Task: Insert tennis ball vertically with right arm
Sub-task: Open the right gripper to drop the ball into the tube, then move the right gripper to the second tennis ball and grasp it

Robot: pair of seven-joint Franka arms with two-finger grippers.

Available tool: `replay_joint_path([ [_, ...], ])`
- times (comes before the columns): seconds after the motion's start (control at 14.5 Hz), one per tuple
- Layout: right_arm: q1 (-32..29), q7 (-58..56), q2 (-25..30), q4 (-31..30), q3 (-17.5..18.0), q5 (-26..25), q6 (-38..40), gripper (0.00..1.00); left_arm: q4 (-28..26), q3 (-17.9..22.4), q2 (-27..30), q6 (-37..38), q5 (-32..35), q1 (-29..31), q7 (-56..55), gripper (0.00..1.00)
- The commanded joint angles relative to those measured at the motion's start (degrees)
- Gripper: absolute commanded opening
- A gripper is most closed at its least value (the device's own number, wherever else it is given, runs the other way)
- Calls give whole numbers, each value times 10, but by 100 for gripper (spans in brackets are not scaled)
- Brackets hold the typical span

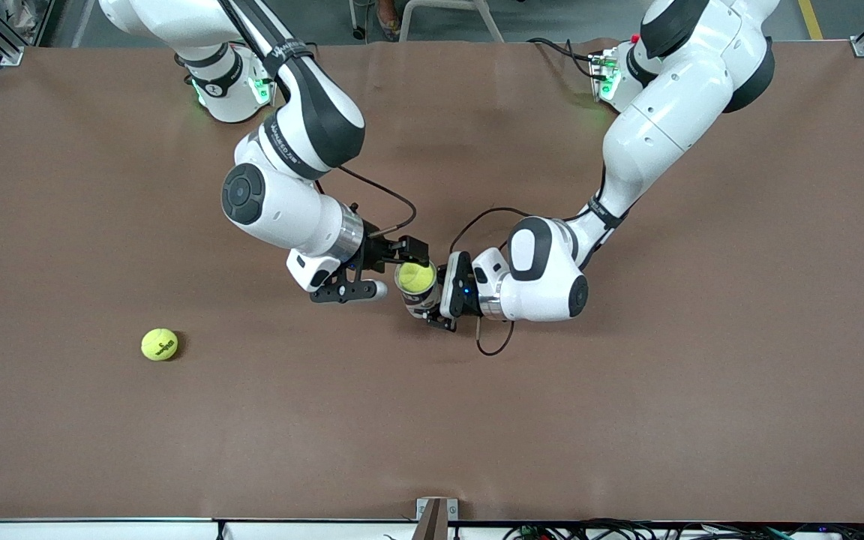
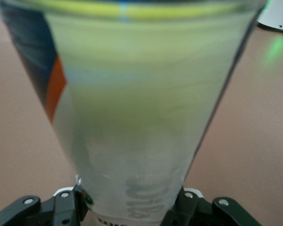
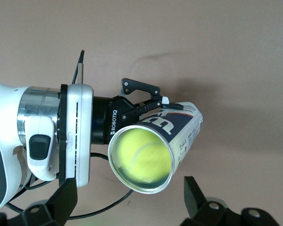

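Brown tabletop: left claw (image 1: pixel 432 298) clamps ball-filled can (image 1: pixel 418 286); right claw (image 1: pixel 396 271) spread, empty; "ROBOTIQ" legible.

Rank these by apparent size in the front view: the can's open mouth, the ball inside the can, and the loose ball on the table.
1. The can's open mouth, slightly the widest, ringing its ball.
2 and 3. The ball inside the can and the loose ball on the table look alike; the canned one sits higher, nearer the camera, so I will not rank them.
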State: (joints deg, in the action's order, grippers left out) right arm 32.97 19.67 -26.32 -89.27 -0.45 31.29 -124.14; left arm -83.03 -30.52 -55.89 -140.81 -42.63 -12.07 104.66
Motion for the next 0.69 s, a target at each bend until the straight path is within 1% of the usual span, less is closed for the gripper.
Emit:
replay_joint_path([
  [0.0, -6, 7, -2, 10, -10, 3, 11, 100, 8, 2, -17, -8, -5, 1, 23, 66],
  [0.07, -16, 6, -1, 10, -24, 2, 23, 100, 8, 2, -17, -8, -6, -1, 23, 66],
  [0.21, -43, -1, 3, 10, -71, -10, 88, 100, 8, 2, -18, -9, -3, -1, 23, 66],
  [0.28, -57, -9, 3, 15, -96, -24, 107, 100, 8, 2, -18, -9, -3, -1, 23, 66],
  [0.34, -76, -26, 1, 16, -117, -51, 110, 100, 8, 2, -18, -9, -4, -1, 23, 66],
  [0.41, -97, -42, -2, 19, -128, -78, 110, 100, 8, 2, -18, -9, -4, -1, 23, 66],
  [0.62, -164, -129, -20, 22, -129, -169, 108, 100, 8, 2, -18, -9, -5, -1, 23, 66],
])
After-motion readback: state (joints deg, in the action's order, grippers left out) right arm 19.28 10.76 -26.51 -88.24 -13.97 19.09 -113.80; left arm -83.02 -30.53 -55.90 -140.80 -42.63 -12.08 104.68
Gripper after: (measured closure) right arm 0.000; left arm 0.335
